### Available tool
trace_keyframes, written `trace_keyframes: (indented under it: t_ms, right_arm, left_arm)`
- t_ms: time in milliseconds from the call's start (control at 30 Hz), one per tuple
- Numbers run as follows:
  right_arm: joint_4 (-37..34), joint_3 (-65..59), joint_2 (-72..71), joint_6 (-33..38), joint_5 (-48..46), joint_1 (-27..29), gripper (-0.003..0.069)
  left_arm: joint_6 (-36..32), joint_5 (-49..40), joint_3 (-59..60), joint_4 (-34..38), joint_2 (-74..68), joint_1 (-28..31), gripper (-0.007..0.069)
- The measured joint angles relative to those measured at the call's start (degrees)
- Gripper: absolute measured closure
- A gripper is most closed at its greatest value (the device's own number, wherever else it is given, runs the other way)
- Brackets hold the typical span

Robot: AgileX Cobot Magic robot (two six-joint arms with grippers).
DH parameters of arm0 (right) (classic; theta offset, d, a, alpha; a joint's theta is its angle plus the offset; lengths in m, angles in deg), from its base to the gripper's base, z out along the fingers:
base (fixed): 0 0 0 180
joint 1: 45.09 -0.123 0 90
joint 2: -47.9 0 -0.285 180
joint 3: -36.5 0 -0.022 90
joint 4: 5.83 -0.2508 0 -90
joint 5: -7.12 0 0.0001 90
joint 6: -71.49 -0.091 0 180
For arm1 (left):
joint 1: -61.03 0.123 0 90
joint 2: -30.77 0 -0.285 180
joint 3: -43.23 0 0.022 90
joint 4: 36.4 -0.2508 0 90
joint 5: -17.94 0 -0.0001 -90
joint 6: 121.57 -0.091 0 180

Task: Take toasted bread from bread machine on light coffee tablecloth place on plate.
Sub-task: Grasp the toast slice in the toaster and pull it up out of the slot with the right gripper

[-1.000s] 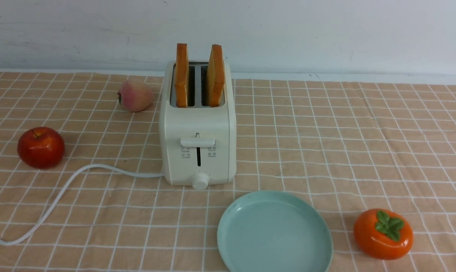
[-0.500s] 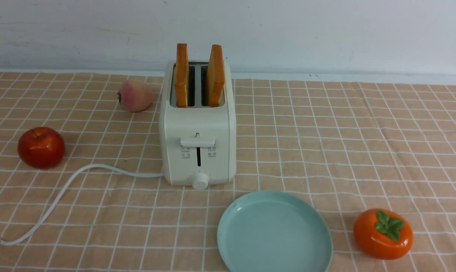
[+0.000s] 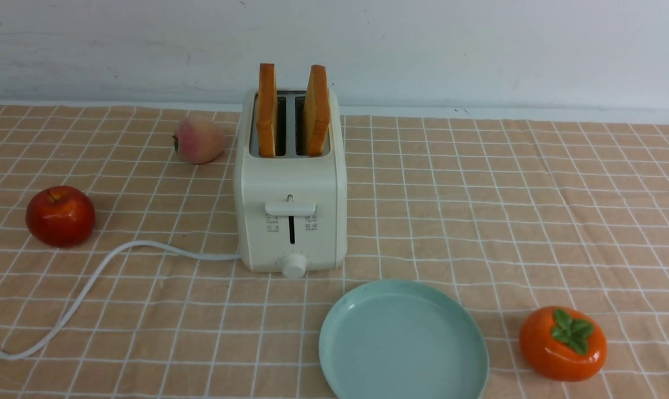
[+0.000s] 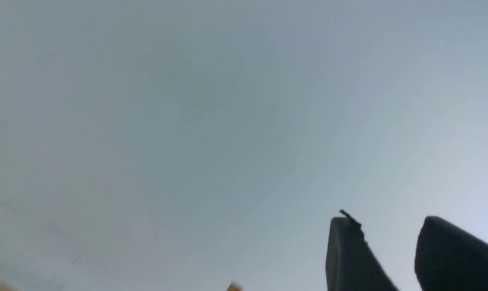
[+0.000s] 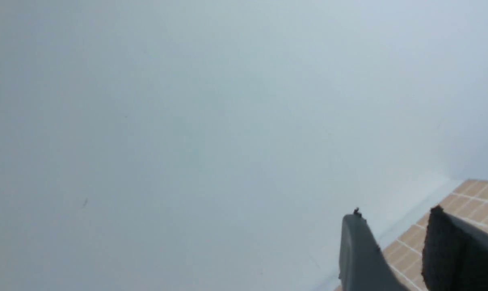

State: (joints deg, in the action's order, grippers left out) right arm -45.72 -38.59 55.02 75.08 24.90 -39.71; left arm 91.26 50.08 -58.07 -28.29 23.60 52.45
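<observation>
My left gripper (image 4: 389,250) showed in its own wrist view with its fingers apart and a strip of pale wall (image 4: 187,141) between them. My right gripper (image 5: 395,246) was much the same in its wrist view: fingers apart, wall and a bit of checked cloth seen through the gap. I had nothing clamped in either one, and neither reached into the front view.

The toast (image 3: 266,122) was in the toaster (image 3: 290,177), two slices standing on edge, one in each slot, with a good part of each sticking up above the grey top. The left slice stood nearly upright; the right one leaned a little. Their crusts were orange-brown. The toaster was cream-white, its lever (image 3: 291,209) high on the front and its round knob (image 3: 294,266) near the base. A white cord (image 3: 91,282) curved away from it to the left over the cloth (image 3: 462,221), which was tan with thin white lines.

The plate (image 3: 404,343), pale green and bare, lay nearer me than the toaster and a little to its right, its near rim cut off by the view. A persimmon (image 3: 561,343) sat to the right of the plate, apart from it. On the left were a red apple (image 3: 60,216) and, farther back beside the toaster, a pink peach (image 3: 199,140).
</observation>
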Motion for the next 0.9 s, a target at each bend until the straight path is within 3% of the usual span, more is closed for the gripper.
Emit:
trace_keyframes:
  t_ms: [167,267,367,433,467,633,733,900]
  right_arm:
    - [3.4,11.3,3.1,-4.4,-2.8,0.0,0.0419]
    - [5.2,22.5,10.3,-5.9,-6.1,0.0,0.0419]
    - [10.4,39.8,21.8,-4.5,-16.7,0.0,0.0419]
    - [12.6,44.1,25.8,-3.6,-21.9,0.0,0.0419]
    - [15.4,50.5,31.8,-2.5,-29.7,0.0,0.0419]
    - [21.1,57.9,44.7,-1.8,-43.1,0.0,0.0419]
    - [20.5,58.0,49.6,-3.1,-45.5,0.0,0.0419]
    - [9.0,58.1,60.0,-3.6,-51.8,0.0,0.0419]
  left_arm:
    - [1.9,-3.7,-6.9,0.7,0.0,0.0,0.0383]
    - [2.0,-10.4,-15.9,0.8,-1.4,0.0,0.0383]
    - [2.0,-23.6,-27.6,0.8,-9.0,0.0,0.0383]
    - [2.0,-29.5,-30.9,0.8,-12.0,0.0,0.0383]
    - [2.0,-37.9,-34.7,0.8,-16.2,0.0,0.0383]
    - [-0.4,-55.3,-37.5,-0.9,-27.7,0.0,0.0383]
    - [-4.4,-58.7,-37.5,-3.3,-31.8,0.0,0.0383]
    - [-6.7,-69.6,-37.5,-2.6,-35.8,0.0,0.0383]
